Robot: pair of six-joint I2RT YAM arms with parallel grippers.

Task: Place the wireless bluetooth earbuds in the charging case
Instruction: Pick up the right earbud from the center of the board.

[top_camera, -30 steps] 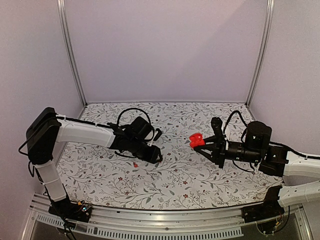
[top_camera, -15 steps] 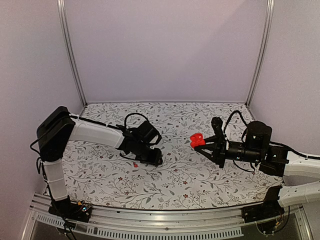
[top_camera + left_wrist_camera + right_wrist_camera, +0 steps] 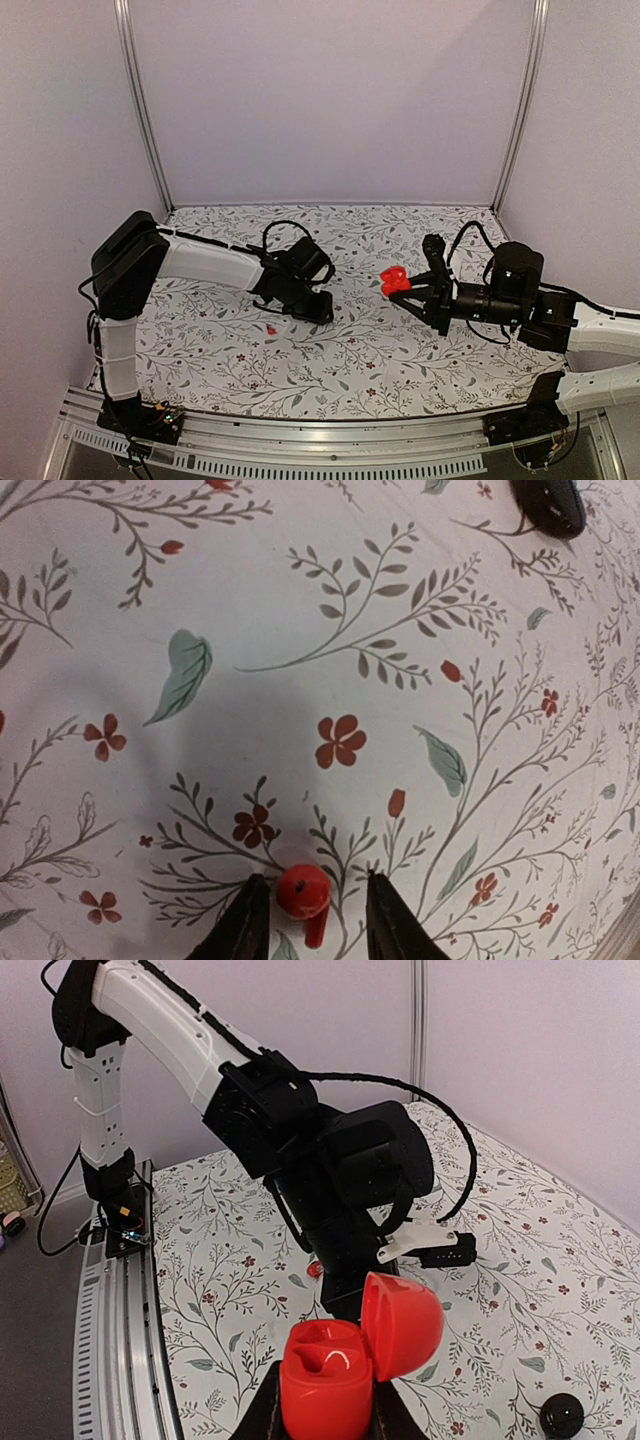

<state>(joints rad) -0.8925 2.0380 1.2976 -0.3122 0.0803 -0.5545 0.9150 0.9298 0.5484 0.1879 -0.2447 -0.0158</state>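
The red earbud is lying on the floral tabletop, where it was lying a second ago. The left fingers are standing spread on either side of it, having narrowed as the left arm reached further in, but not yet pinching. Well apart, the right fingers are still pinching the red charging case, lid open. The pickup is probably just beginning.

Red earbud on floral tabletop
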